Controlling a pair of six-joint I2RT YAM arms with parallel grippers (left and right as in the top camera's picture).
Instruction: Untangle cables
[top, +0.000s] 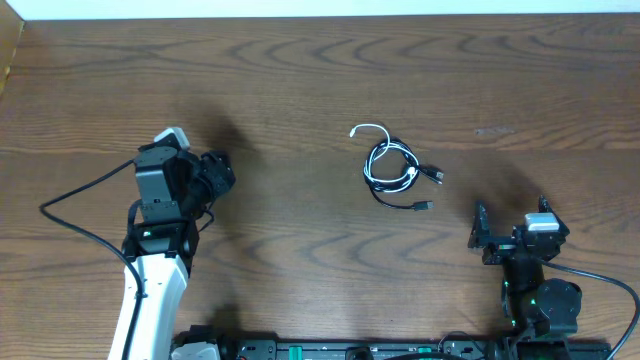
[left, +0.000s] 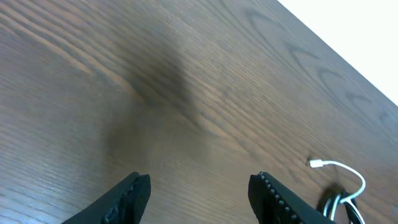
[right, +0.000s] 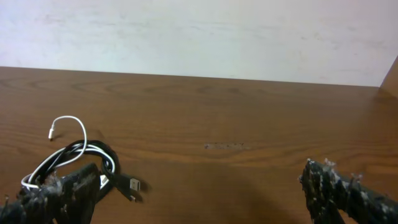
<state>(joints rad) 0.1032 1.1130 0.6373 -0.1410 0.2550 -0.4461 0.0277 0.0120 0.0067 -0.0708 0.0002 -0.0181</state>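
The cables (top: 392, 168) lie in one small tangled coil right of the table's middle. A short white cord with its plug end (top: 355, 130) loops out of the black ones, and two black plugs (top: 437, 175) point right. My left gripper (top: 225, 178) hovers far to the left of the coil, open and with nothing in it. In the left wrist view, the left gripper (left: 200, 180) has bare wood between its fingers and the white cord (left: 339, 168) is at the lower right. My right gripper (top: 512, 215) stands wide open just right of the coil. In the right wrist view, the cables (right: 93, 152) lie by its left finger (right: 68, 186).
The wooden table (top: 300, 70) ends at a pale wall along the far side. A thick black arm wire (top: 75, 200) loops out left of the left arm. Another arm wire (top: 600, 280) trails right of the right arm's base.
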